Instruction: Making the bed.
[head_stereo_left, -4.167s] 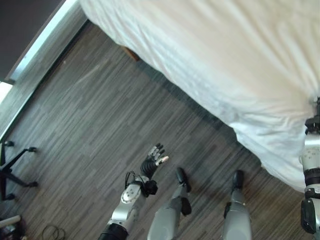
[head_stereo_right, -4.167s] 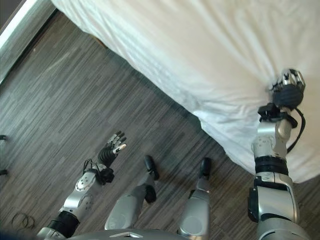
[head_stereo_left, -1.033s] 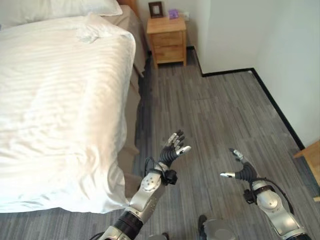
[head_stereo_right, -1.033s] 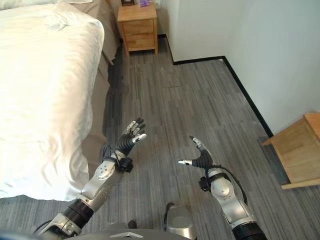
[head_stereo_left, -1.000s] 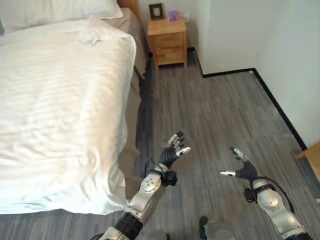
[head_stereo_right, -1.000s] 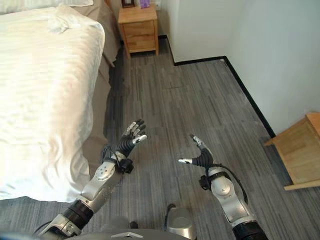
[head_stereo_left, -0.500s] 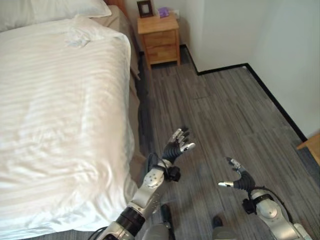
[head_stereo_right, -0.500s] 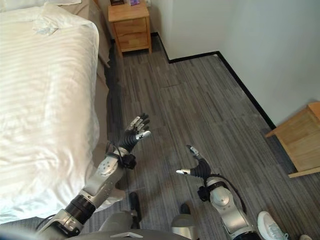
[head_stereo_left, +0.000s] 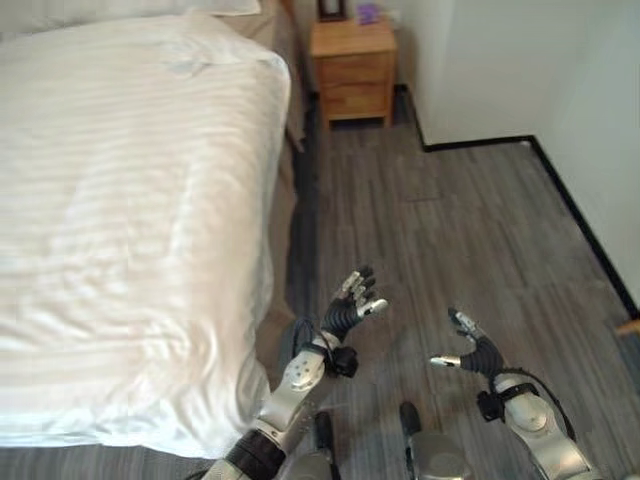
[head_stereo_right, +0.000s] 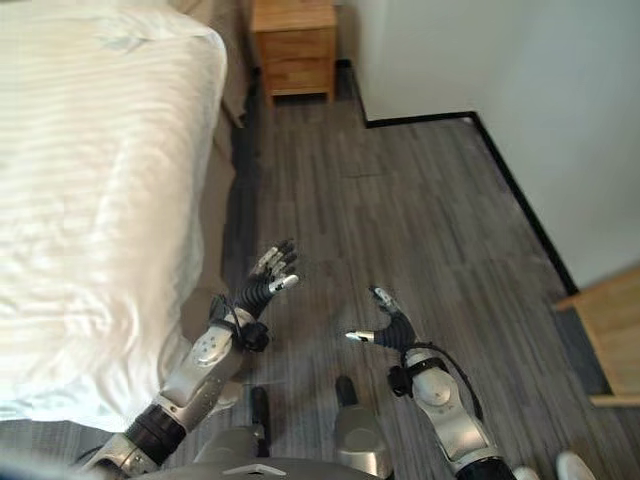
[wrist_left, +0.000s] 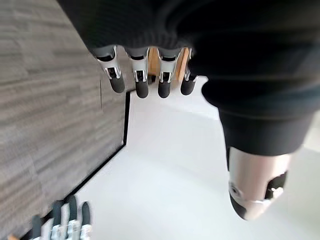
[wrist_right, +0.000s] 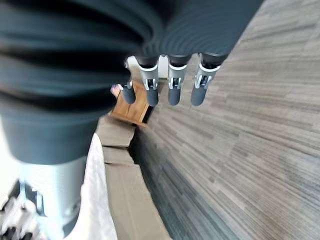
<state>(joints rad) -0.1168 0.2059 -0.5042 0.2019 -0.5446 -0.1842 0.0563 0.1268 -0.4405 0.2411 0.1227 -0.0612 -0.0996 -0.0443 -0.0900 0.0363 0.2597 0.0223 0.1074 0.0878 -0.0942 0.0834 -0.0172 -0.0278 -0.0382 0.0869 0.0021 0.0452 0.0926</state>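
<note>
While both hands hang open, empty, lower centre | we advise: left hand (head_stereo_left: 352, 305), right hand (head_stereo_left: 468, 350) grip duvet (head_stereo_left: 130, 200) edge evenly.

Both arms are raised forward, side by side. The left hand (head_stereo_left: 352, 305) has straight, spread fingers and holds nothing. The right hand (head_stereo_left: 470, 352), just beside it, has relaxed fingers with the thumb apart, also empty.
</note>
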